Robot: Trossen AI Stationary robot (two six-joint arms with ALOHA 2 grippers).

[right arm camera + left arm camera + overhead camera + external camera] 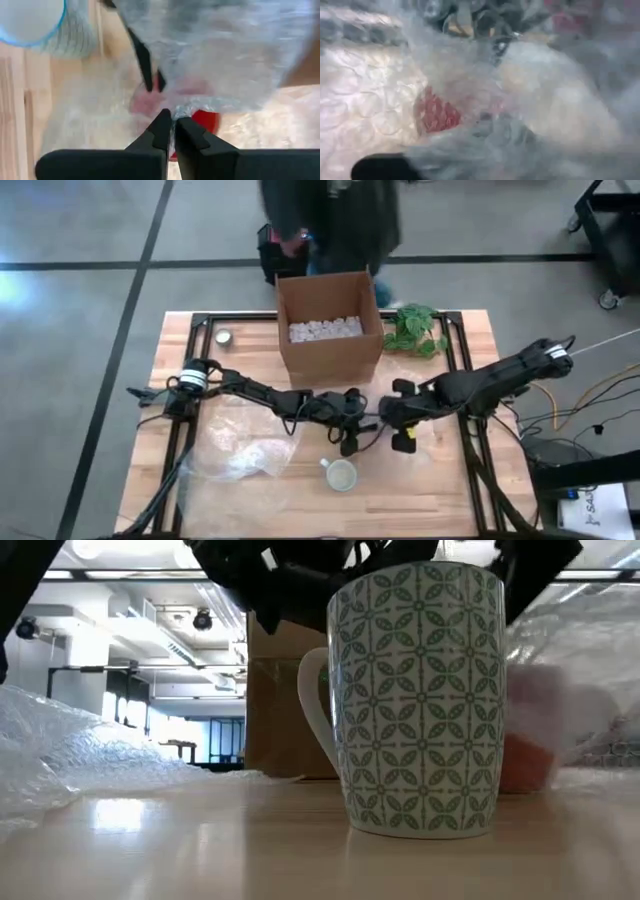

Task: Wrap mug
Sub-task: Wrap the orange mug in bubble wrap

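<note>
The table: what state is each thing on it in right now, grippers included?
Mug: upright, unwrapped, standing bare on the table.
Bubble wrap: crumpled, partly lifted.
Box: open, white filling inside.
Right gripper: shut on bubble wrap.
Left gripper: behind wrap; fingers can't be told.
Plant: lying beside box.

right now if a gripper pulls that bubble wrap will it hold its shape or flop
Probably flops: the bubble wrap drapes in loose folds from the right gripper, shut on it. Likely light and crumpled where it lies on the table.
</note>
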